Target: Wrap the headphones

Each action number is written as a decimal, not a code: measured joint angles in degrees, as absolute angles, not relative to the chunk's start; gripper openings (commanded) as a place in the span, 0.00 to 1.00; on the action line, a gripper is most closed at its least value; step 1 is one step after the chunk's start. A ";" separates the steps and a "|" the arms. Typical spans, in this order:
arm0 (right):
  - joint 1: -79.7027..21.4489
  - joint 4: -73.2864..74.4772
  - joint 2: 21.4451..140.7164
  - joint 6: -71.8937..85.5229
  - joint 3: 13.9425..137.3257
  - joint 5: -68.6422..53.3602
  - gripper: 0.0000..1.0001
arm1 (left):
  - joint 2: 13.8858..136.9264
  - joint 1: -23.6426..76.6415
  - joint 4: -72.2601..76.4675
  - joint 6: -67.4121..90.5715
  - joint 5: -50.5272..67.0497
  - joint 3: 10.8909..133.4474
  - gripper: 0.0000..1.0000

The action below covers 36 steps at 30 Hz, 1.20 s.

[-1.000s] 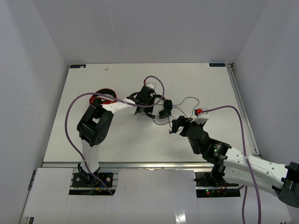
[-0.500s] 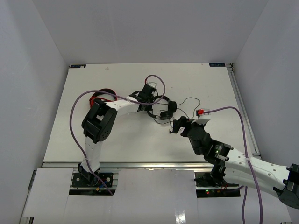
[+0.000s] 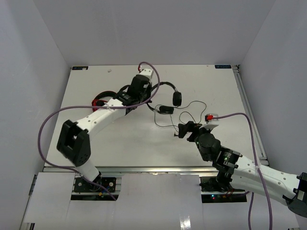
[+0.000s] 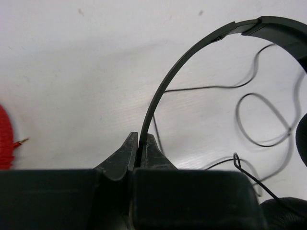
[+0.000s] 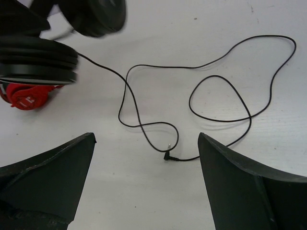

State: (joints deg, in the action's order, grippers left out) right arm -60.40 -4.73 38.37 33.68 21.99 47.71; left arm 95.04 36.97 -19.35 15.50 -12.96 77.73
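The headphones point(image 3: 165, 86) are at the middle of the table point(image 3: 91, 76), a little to the far side. Their thin headband is clamped between the pressed-together fingers of the left gripper point(image 3: 149, 91). One round earcup point(image 3: 177, 99) is at the band's right end and the other point(image 3: 166, 109) lies nearer. The long cable point(image 3: 194, 106) trails in loose loops to the right and near side.

Over the last second the left arm has stretched out. Its elbow has swung down to the near left, and the wrist has carried the headband toward the far left, away from the cable. The earcups have followed, and the cable loops look more drawn out. The right gripper point(image 3: 184, 129) has hardly moved and hovers near the cable's free end. I judge that the band is now secured and the cable is ready to be taken up for winding.

The left wrist view confirms the grip. The headband point(image 4: 156, 96) rises out of the left gripper point(image 4: 139, 143) with no gap beside it, which the top view cannot show. The right wrist view shows the right gripper point(image 5: 146, 139) with its jaws spread wide and holding nothing. The cable's plug point(image 5: 167, 154) lies on the table between them, with the cable point(image 5: 192, 67) looped beyond. It also shows the red-and-black headphones point(image 5: 29, 96) just beside a black earcup point(image 5: 38, 60).
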 measured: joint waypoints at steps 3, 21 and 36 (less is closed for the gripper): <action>-60.40 -7.56 34.67 32.78 18.99 46.59 0.95 | 86.05 36.97 -18.89 14.58 -12.24 77.56 0.00; -60.40 -17.95 30.04 25.76 14.55 37.31 0.96 | 71.44 36.88 -15.28 13.43 3.00 70.96 0.00; -60.40 -34.03 29.01 18.51 8.54 18.09 0.98 | 69.92 36.88 -15.84 18.74 12.45 70.60 0.00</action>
State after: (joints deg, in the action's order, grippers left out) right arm -60.40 -34.03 29.01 18.51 8.54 18.09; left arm 69.92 36.88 -15.84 18.74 12.45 70.60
